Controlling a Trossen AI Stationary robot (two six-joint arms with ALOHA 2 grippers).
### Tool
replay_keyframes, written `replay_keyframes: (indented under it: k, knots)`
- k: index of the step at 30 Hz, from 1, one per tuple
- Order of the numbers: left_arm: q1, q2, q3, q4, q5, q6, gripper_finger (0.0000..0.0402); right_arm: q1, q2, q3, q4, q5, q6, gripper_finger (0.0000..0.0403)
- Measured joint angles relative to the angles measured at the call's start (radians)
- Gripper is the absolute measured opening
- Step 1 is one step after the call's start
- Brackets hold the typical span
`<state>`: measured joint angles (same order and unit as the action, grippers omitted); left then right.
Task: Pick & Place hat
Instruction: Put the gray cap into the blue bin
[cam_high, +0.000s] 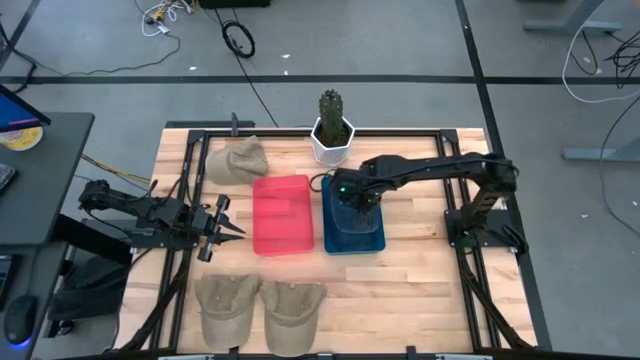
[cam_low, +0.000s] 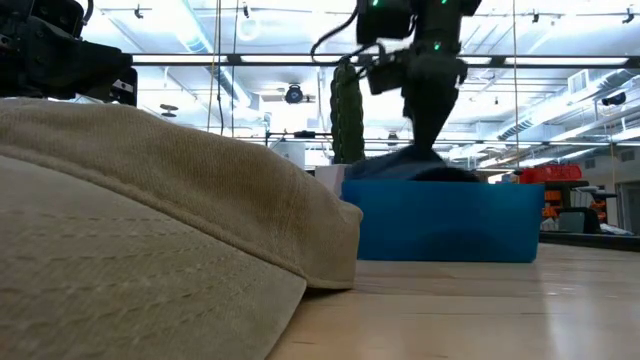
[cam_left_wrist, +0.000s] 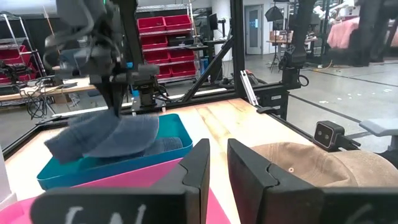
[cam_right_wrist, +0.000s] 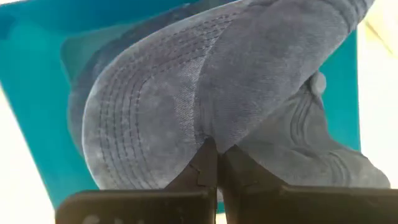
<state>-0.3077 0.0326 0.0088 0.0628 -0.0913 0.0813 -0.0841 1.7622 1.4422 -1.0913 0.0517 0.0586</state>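
Note:
My right gripper stands over the blue bin and is shut on a blue-grey cap. The cap also shows in the left wrist view, sagging below the gripper into the bin. My left gripper waits open near the table's left edge, beside the pink bin. Three tan caps lie on the table: one at the far left and two at the near edge. My right gripper pinches a fold of the blue-grey cap's cloth between its two fingers, which come from above and point down. The cap hangs slack below them. Its lower part sits inside the blue bin, and its brim spreads to one side.
A cactus in a white pot stands just beyond the two bins at the far edge. A black frame runs around the tabletop. In the low view a tan cap fills the foreground. Bare wood lies in front of the bins.

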Motion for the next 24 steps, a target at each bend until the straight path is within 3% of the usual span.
replay_keyframes:
  k: [16, 24]
  knots:
    - [0.0, 0.0, 0.0, 0.0, 0.0, 0.0, 0.006, -0.009, 0.223, 0.006, 0.108, -0.008, -0.07, 0.0001]
    - [0.0, 0.0, 0.0, 0.0, 0.0, 0.0, 0.006, -0.01, 0.203, 0.0, 0.124, -0.009, -0.066, 0.0018]
